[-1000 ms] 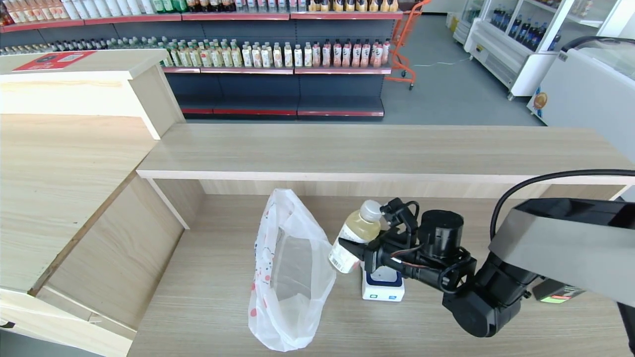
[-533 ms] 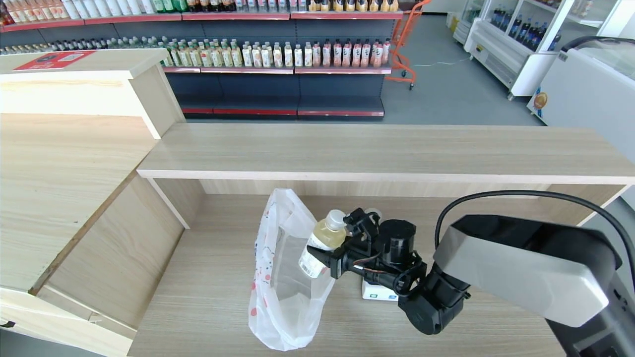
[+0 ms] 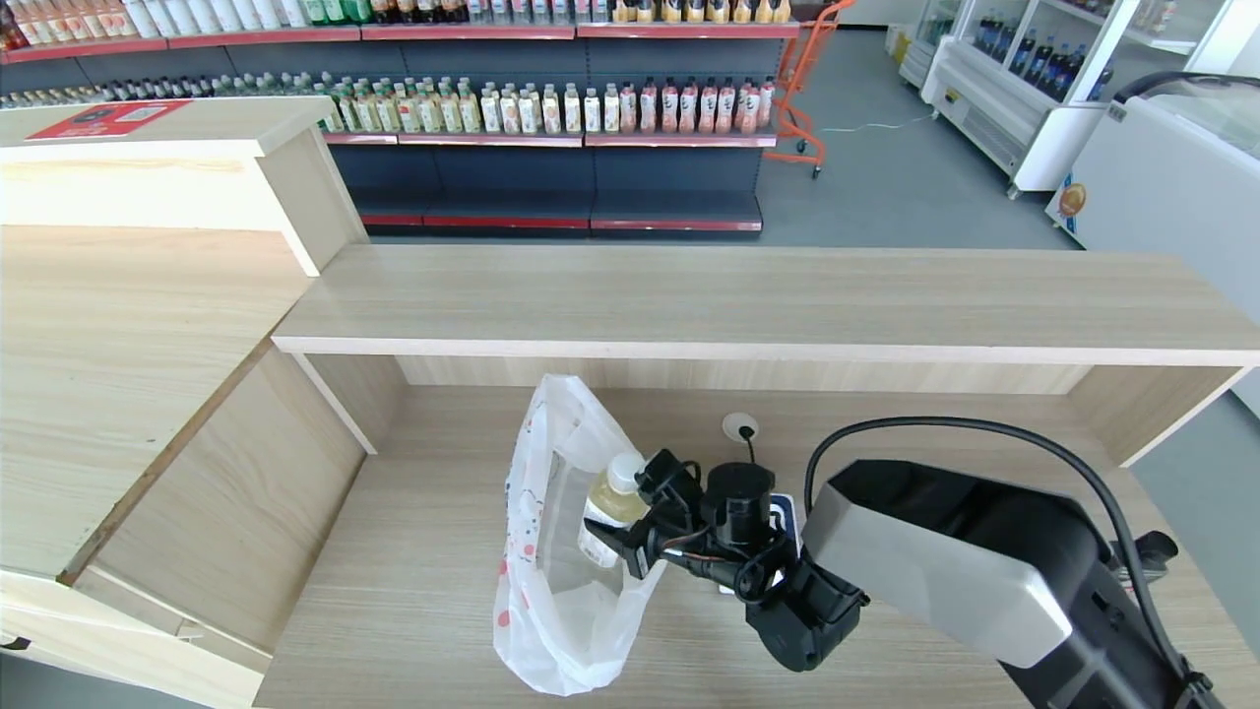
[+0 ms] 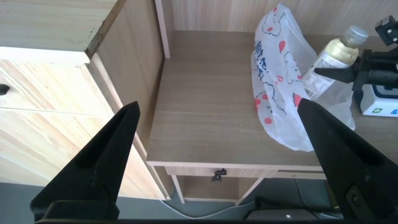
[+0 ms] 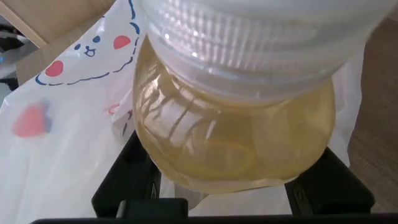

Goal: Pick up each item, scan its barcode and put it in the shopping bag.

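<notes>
A clear bottle (image 3: 612, 500) of pale yellow drink with a white cap and label is tilted at the mouth of the white plastic shopping bag (image 3: 551, 591), its lower part inside the opening. My right gripper (image 3: 622, 529) is shut on the bottle's body. In the right wrist view the bottle (image 5: 236, 118) sits between the black fingers (image 5: 134, 180), with the bag's (image 5: 56, 124) printed plastic just behind. The left wrist view has my left gripper (image 4: 219, 109) open and holding nothing, off to the side of the bag (image 4: 277, 93) and the bottle (image 4: 333, 56).
The white scanner box (image 3: 785, 509) with a blue top stands right of the bag, partly behind my right arm. A round socket (image 3: 740, 426) sits in the counter behind it. A raised counter ledge (image 3: 748, 295) runs along the back; a side panel (image 3: 246, 492) walls the left.
My right arm has carried the bottle left and down, from above the scanner to the bag's mouth. The bag and the scanner have stayed put.
</notes>
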Motion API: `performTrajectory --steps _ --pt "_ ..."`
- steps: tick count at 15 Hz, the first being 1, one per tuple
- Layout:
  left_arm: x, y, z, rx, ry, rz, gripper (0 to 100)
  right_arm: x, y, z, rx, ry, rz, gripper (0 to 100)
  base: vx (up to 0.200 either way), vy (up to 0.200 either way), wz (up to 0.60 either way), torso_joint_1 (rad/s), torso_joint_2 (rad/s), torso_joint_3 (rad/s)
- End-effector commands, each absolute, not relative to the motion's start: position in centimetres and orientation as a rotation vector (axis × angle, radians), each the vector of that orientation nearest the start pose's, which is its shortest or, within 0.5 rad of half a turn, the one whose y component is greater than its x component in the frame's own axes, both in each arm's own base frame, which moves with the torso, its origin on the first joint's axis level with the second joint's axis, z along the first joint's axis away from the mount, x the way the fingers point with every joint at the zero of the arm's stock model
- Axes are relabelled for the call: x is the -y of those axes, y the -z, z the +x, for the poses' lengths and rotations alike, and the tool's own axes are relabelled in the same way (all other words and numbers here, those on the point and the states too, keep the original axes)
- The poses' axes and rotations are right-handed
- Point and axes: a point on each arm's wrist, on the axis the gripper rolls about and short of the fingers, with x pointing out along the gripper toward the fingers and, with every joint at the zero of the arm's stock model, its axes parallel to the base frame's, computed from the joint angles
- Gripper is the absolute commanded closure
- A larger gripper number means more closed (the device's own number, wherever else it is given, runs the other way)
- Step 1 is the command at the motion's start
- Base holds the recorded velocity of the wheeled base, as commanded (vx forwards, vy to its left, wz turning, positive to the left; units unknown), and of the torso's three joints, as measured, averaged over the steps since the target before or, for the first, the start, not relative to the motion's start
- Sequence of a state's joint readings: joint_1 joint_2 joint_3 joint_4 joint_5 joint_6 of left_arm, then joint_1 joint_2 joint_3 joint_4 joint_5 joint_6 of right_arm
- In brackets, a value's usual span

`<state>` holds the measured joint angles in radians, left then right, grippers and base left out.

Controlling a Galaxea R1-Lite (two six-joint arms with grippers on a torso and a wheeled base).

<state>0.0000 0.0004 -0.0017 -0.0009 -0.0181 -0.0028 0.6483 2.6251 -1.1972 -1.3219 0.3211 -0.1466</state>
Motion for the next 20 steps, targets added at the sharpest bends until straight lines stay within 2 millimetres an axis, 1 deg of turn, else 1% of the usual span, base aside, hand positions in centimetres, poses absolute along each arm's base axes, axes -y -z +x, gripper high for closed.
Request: performTrajectory --steps 1,2,3,7,9,10,14,17,19,20 --pt "0.0 -7.6 -2.3 0.002 0.018 -0.003 0 -28.7 3.2 36.4 -0.041 -0.979 -0.159 100 0.0 0.0 0.0 0.0 0.0 0.0" --pt "0.0 -7.6 -2.3 0.003 0.018 -0.003 0 -28.8 3.1 36.4 -0.032 -0.98 -0.168 100 0.0 0.0 0.0 0.0 0.0 0.0" --pt "0.0 -7.6 -2.3 0.003 0.018 -0.003 0 -28.8 3.1 36.4 -0.027 -0.982 -0.178 0 0.0 0.0 0.0 0.0 0.0 0.0" --pt "0.0 -7.6 -2.3 0.003 0.018 -0.003 0 -28.7 2.2 36.4 -0.027 -0.983 -0.142 0 0.0 0.0 0.0 0.0 0.0 0.0" --pt "0.0 -7.6 -2.3 0.003 0.018 -0.003 0 -28.7 0.2 35.6 -0.071 -0.983 -0.018 0 0.0 0.0 0.0 0.0 0.0 0.0" --pt "0.0 -7.6 -2.3 0.003 0.018 -0.003 0 -28.3 -0.7 35.1 -0.107 -0.979 0.037 0 0.0 0.0 0.0 0.0 0.0 0.0" --pt "0.0 -7.6 -2.3 0.003 0.018 -0.003 0 -25.4 -4.1 32.3 -0.257 -0.942 0.198 0 0.0 0.0 0.0 0.0 0.0 0.0" --pt "0.0 -7.6 -2.3 0.003 0.018 -0.003 0 -22.4 -6.4 31.3 -0.292 -0.884 0.294 0 0.0 0.0 0.0 0.0 0.0 0.0" --pt "0.0 -7.6 -2.3 0.003 0.018 -0.003 0 -20.9 -8.7 29.9 -0.304 -0.848 0.385 0 0.0 0.0 0.0 0.0 0.0 0.0" --pt "0.0 -7.6 -2.3 0.003 0.018 -0.003 0 -20.5 -9.1 29.4 -0.313 -0.833 0.4 0 0.0 0.0 0.0 0.0 0.0 0.0"
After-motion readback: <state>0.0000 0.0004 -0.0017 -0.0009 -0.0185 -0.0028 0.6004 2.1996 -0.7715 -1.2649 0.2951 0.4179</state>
